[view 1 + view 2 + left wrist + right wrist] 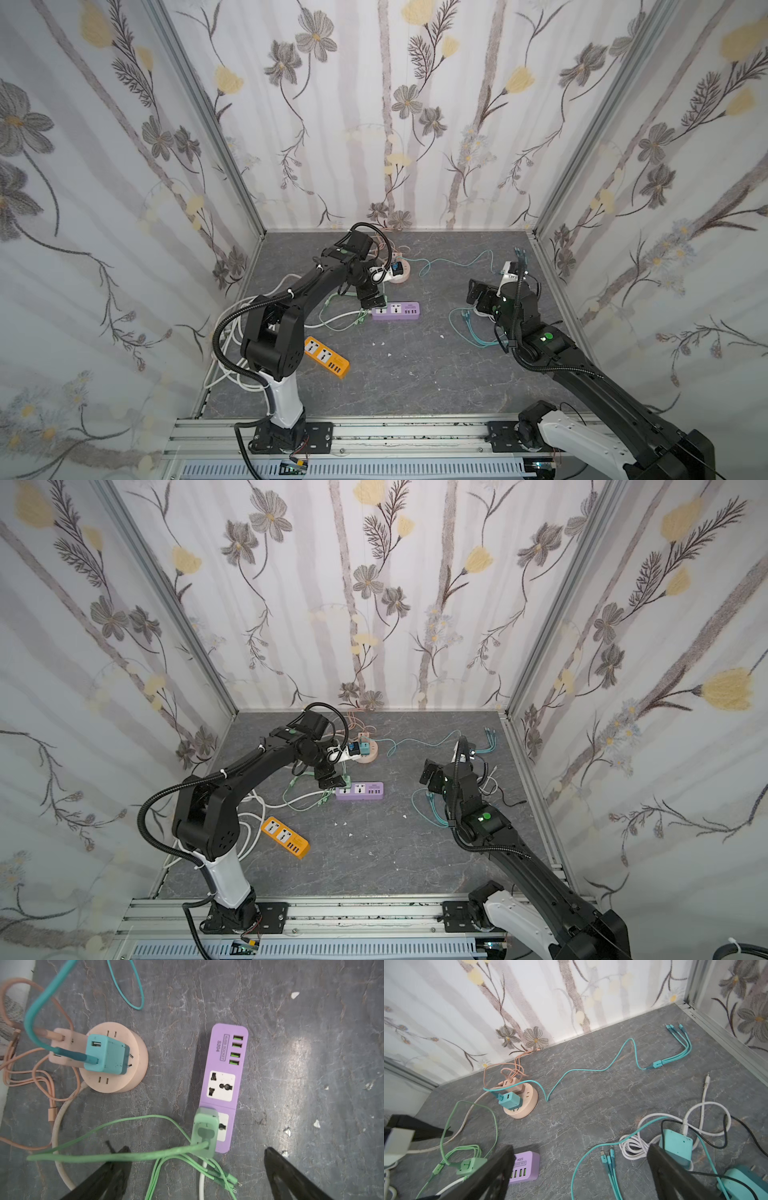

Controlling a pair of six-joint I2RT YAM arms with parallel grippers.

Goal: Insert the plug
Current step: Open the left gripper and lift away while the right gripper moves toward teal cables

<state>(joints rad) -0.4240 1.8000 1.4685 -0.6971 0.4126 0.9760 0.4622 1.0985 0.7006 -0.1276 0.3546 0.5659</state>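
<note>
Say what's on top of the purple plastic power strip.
A pale green plug sits on the strip's end socket, partly covering it; its prongs are hidden. The other socket and four USB ports are bare.

Tabletop (301,1064): grey stone-look sheet, matt, scuffed w/ white flecks. Purple power strip (223,1086): smooth plastic, slight sheen. Green plug (204,1132): matt, rubbery-looking plastic. Round peach socket (133,1076) & teal charger (110,1055): matt plastic, charger scuffed. Walls (374,104), upper frame: look like printed cloth. Rails (374,436), lower centre: bare satin metal.
</note>
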